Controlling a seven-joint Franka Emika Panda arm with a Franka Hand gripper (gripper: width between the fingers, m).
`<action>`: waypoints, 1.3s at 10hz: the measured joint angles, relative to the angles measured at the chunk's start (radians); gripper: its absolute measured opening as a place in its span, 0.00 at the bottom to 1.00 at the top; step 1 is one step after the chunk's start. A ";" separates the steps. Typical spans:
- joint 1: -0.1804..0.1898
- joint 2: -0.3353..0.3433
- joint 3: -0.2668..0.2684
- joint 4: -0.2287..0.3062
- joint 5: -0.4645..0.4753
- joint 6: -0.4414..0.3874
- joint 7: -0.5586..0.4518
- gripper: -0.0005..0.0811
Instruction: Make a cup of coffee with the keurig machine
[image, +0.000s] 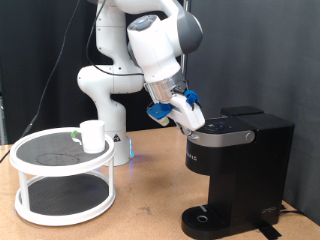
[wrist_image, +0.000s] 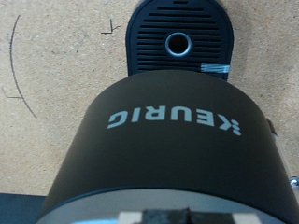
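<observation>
The tool (image: 195, 118) is hovering right at the closed lid of the keurig machine (image: 240, 165), which is standing near the worktop's (image: 140, 210) edge on the exterior view's right. Its fingers are closed. The cup (image: 92, 135) is sitting on the top tier of a white round rack (image: 65, 175) towards the opposite edge. The machine's drip tray (wrist_image: 177, 42) is showing bare in the wrist view.

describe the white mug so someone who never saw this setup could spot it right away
Start at the black keurig machine on the exterior view's right, where the robot's hand hovers by its lid, then look across the wooden table to the exterior view's left. There a round white two-tier rack stands, and the cup sits on its top shelf. It is the only small plain white cylinder there.
</observation>
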 joint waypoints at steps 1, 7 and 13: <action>0.000 -0.006 -0.005 -0.009 0.021 0.013 -0.019 0.01; -0.007 -0.076 -0.052 -0.041 0.105 0.003 -0.106 0.01; -0.007 -0.144 -0.057 -0.140 0.194 0.144 -0.099 0.01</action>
